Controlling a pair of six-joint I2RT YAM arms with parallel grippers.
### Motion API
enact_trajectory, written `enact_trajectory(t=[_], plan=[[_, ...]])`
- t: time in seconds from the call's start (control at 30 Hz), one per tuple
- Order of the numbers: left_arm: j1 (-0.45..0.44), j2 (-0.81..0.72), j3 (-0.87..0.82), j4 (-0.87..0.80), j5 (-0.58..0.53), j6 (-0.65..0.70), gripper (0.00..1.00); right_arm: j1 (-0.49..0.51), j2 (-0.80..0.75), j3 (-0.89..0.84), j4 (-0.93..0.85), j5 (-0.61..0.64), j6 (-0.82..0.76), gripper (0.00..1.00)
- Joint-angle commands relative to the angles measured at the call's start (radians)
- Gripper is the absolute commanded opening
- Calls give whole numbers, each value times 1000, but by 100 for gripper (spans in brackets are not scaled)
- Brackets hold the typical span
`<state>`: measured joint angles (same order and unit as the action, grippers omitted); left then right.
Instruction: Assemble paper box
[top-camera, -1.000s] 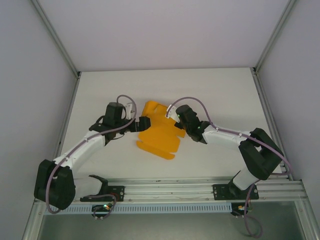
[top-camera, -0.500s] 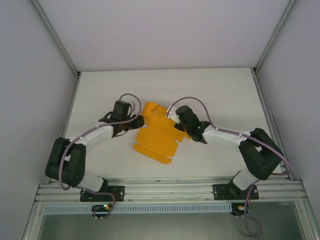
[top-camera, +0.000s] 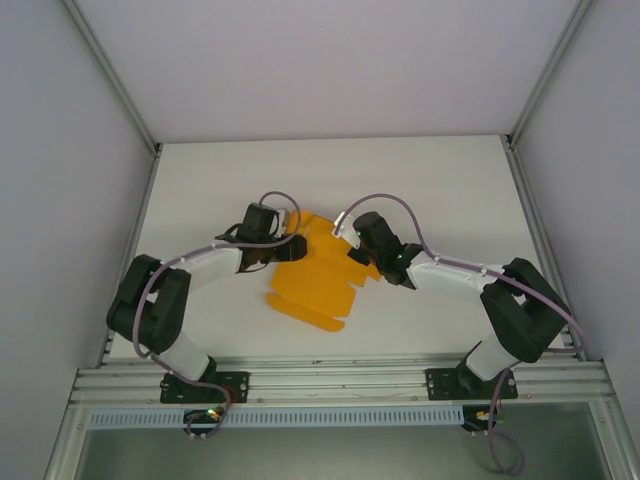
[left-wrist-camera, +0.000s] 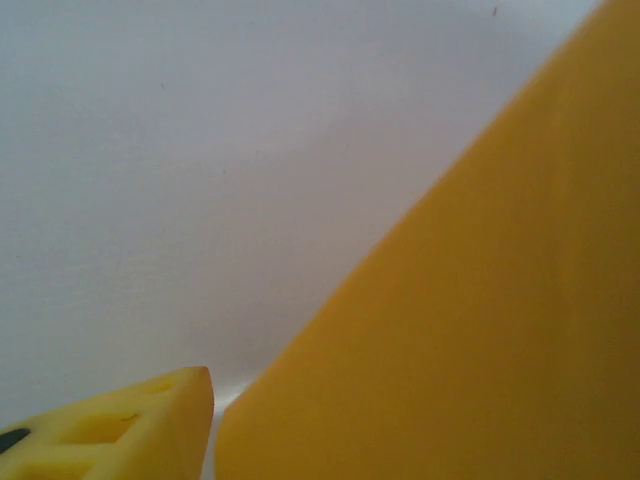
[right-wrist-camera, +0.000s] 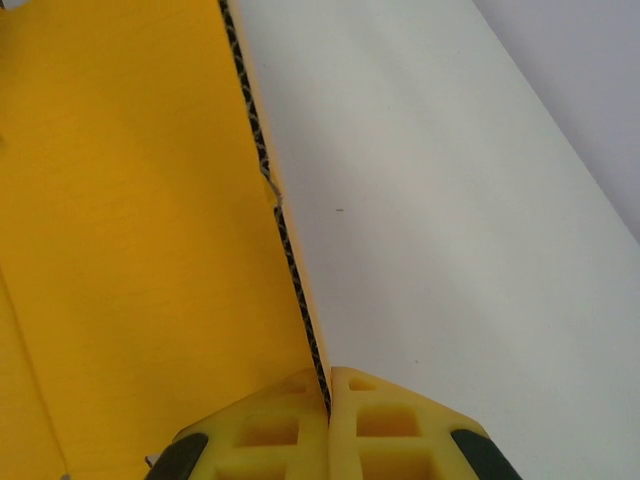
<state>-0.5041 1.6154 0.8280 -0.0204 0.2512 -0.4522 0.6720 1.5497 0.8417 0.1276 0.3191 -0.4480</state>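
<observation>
The paper box (top-camera: 315, 280) is a flat orange-yellow die-cut sheet lying mid-table between the two arms. My right gripper (top-camera: 358, 252) is at its right edge. In the right wrist view its jaws (right-wrist-camera: 329, 395) are shut on the thin corrugated edge of the sheet (right-wrist-camera: 130, 200), which rises from between them. My left gripper (top-camera: 293, 247) is over the sheet's upper left part. In the left wrist view one yellow finger (left-wrist-camera: 130, 430) stands apart from a raised orange panel (left-wrist-camera: 480, 300), with a sliver of table between them. That panel hides the other finger.
The white table (top-camera: 450, 200) is walled at the back and both sides. An aluminium rail (top-camera: 340, 380) with the arm bases runs along the near edge. The left arm's elbow (top-camera: 150, 300) is folded back at the near left.
The left gripper has moved down at the sheet's left edge, and its elbow has swung up and in. The sheet shifted slightly. The right gripper kept its hold.
</observation>
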Motion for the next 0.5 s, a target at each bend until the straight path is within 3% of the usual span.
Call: enact_trajectory(t=[0.0,0.37,0.47], plan=[[-13,28,-12,42,37,1,59,-2,-38,-8,43,-37,31,0],[-117,109,56,-115,-206,53,56,-2,-52,-18,70,-35,36,0],[-119,76,48,-135,-212,51,59,-2,-57,-13,51,-27,-10,0]])
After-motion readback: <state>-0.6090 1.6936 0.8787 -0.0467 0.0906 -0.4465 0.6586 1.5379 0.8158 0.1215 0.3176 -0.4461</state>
